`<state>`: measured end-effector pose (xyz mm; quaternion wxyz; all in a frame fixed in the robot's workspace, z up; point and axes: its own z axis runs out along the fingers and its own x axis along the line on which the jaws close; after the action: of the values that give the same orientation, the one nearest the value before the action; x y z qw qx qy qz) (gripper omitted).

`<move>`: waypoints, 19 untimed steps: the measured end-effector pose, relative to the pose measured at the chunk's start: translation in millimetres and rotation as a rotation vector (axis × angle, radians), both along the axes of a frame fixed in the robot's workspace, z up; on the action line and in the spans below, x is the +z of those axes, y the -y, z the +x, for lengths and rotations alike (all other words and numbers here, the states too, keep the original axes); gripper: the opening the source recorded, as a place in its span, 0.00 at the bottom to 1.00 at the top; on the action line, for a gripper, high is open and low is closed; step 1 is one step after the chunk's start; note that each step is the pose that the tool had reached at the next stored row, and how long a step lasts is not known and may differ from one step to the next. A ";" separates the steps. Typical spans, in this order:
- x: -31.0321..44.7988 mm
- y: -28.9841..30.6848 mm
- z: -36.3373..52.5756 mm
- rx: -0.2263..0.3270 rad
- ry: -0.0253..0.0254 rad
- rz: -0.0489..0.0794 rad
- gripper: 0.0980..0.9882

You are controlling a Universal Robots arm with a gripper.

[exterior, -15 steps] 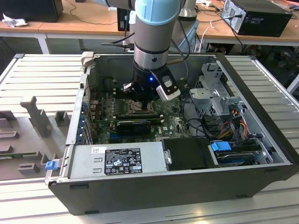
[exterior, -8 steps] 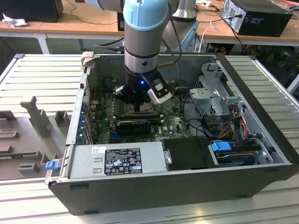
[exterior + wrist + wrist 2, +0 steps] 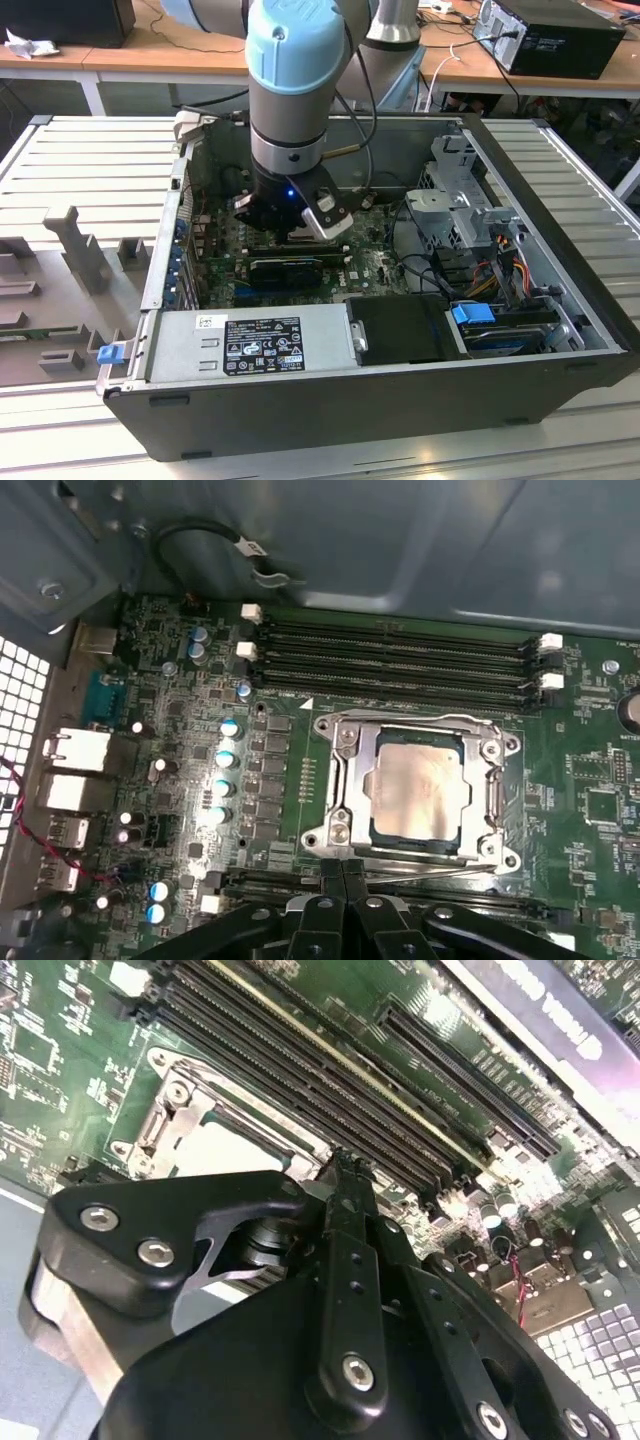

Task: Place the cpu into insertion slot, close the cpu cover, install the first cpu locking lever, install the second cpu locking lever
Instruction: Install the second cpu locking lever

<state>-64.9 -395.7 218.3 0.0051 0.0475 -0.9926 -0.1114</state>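
An open grey computer case (image 3: 560,250) lies on a slatted table (image 3: 90,170), and the arm reaches down into it over the green motherboard (image 3: 160,670). In the first wrist view the cpu cover (image 3: 340,770) lies shut over the insertion slot (image 3: 378,825), with the beige cpu (image 3: 420,790) showing through its window. The gripper (image 3: 345,870) hangs just beside the socket's near edge, its fingertips (image 3: 333,872) pressed together with nothing between them, next to a thin wire lever (image 3: 430,872)
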 end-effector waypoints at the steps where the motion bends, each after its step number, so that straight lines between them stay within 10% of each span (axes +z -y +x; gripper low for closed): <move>1: -0.5 0.7 -0.5 0.000 0.0000 0.009 0.01; 19: -22.9 0.5 -13.3 0.000 0.0002 0.092 0.01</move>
<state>-78.2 -396.2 195.4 0.0028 0.0478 -0.9864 -0.1570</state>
